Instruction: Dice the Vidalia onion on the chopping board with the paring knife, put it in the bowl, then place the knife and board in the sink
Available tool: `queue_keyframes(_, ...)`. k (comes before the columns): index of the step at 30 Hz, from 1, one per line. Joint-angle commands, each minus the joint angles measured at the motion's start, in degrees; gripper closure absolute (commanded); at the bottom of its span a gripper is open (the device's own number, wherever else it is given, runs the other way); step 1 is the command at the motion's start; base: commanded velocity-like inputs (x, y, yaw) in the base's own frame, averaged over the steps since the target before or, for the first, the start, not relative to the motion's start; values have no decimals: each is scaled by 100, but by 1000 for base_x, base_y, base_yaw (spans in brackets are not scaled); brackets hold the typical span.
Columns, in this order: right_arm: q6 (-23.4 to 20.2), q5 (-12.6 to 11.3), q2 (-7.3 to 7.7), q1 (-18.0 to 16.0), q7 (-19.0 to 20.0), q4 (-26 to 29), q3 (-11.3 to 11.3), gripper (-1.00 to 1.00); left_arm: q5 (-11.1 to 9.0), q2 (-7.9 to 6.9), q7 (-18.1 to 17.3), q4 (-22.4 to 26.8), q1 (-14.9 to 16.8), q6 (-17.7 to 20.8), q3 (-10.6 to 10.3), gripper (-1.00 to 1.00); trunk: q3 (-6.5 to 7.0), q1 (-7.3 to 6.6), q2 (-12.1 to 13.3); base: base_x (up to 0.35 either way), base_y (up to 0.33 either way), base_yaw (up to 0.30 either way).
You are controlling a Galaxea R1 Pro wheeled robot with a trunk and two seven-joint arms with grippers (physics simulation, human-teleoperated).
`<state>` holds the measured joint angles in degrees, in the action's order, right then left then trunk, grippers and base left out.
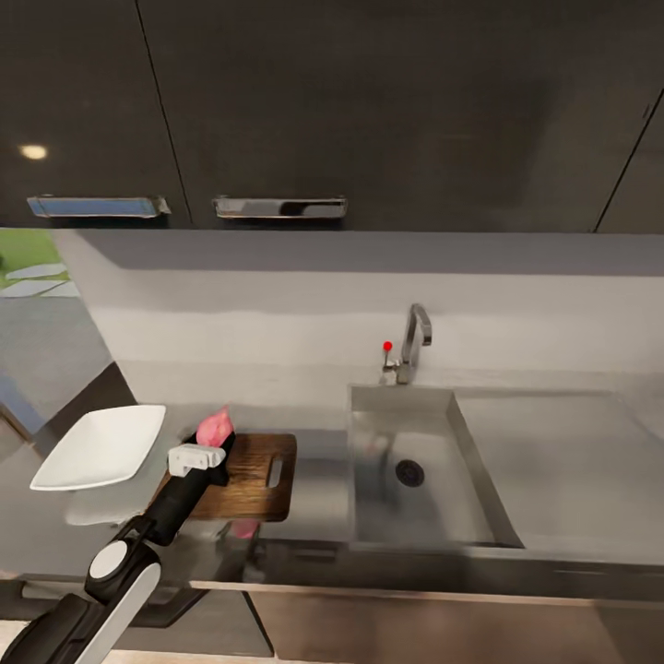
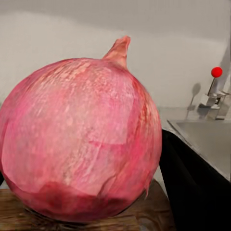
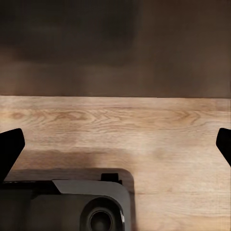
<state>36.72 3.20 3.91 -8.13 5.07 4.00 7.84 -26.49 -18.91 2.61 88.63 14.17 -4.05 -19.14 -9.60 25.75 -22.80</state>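
Left gripper [image 1: 214, 441] clamped on Vidalia onion [image 1: 215, 424] over chopping board [image 1: 263, 480], white bowl [image 1: 97, 447] beside, right gripper [image 3: 115, 144] fingers spread apart.

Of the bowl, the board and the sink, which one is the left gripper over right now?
The chopping board. The left gripper sits above its far left end with the onion between its jaws; the white bowl lies to its left, the sink to its right.

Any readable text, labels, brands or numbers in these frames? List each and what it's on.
None: no words, brands or numbers can be read in any view.
The Vidalia onion, chopping board, bowl, sink and the tap's red knob are all unmarked.
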Motion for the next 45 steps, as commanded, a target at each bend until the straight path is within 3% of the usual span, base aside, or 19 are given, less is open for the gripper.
queue_keyframes(1, 19, 32, 3, -5, 51, -5, 51, -100, -41, -8, 28, -1, -67, -25, -20, 100, -11, 4, -11, 21, 42, 0)
queue_keyframes(15, 19, 32, 8, -5, 82, 152, 51, -100, -41, 11, 29, -121, -327, -19, -79, 100, -11, 4, -11, 2, 5, 0)
queue_keyframes(40, 19, 32, 5, -5, 80, 153, 51, -100, -32, 14, 38, -199, -345, -12, -88, 100, -11, 4, -11, 0, 0, 0)
queue_keyframes(42, 19, 32, 5, -5, 82, 153, 51, -100, -27, 11, 38, -164, -346, 155, -71, 100, -11, 4, -11, 0, 0, 0)
queue_keyframes(45, 19, 32, 5, -5, 80, 153, 51, -100, -24, 10, 38, -77, -345, 707, -27, 100, -11, 4, -11, 0, 0, 0)
